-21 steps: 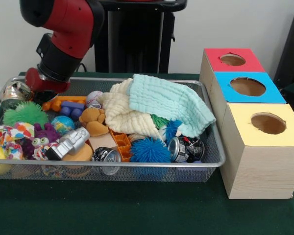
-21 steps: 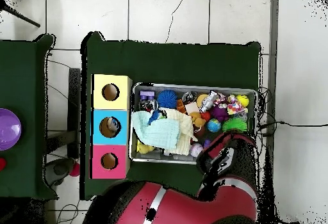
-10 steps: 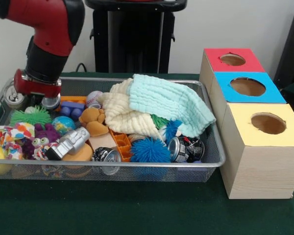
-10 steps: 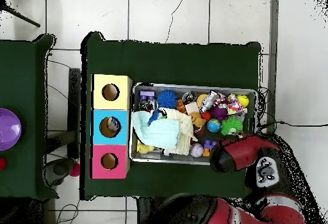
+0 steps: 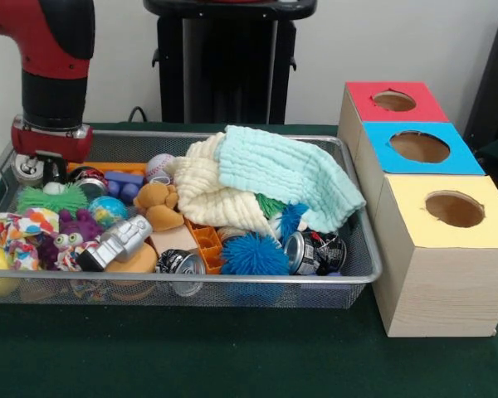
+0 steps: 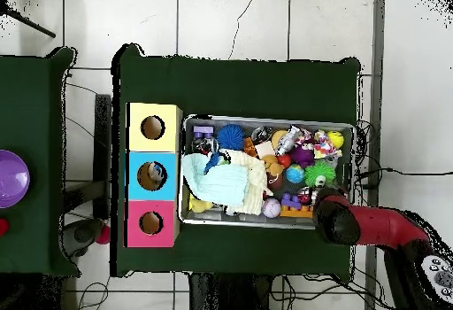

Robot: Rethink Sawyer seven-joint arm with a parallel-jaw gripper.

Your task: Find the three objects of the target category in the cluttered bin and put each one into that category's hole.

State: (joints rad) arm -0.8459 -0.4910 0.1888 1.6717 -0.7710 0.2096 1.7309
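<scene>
Arm [image 5: 50, 79] shifted to bin [image 5: 361, 249] corner

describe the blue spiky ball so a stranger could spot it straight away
In the front view, find the wire mesh bin left of the coloured boxes. The blue spiky ball sits against its near wall, left of a can, the only bright blue ball bristling with soft spikes.

Mint cloth [image 5: 286, 174] over cream cloth [image 5: 207, 195], spiky blue ball [image 5: 253, 255], perhaps silver can [image 5: 183, 267].

Wire-mesh metal bin [image 5: 232, 286] holds nubby cloths [image 5: 274, 178] (soft, matt) beside pale wooden boxes [image 5: 440, 290].
</scene>
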